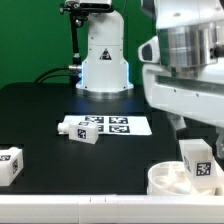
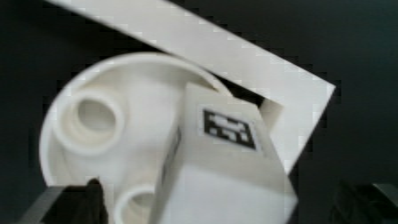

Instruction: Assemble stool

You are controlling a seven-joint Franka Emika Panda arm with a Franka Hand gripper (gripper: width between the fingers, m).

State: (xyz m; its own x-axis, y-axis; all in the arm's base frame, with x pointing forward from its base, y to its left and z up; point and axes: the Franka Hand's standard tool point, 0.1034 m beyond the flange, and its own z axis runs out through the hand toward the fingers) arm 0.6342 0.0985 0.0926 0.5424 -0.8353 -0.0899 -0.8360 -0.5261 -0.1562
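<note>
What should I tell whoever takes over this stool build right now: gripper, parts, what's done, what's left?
Gripper: open, fingers on either side of the first leg, not clamping it.
Seat: at the table's front, on the exterior view's right. The first leg stands upright on it; I cannot tell if it is fully seated.
Second leg: lying at the marker board's end on the exterior view's left.
Third leg: at the exterior view's far left.
Done: one leg on the seat.
Left: check it, then fit the two loose legs.
</note>
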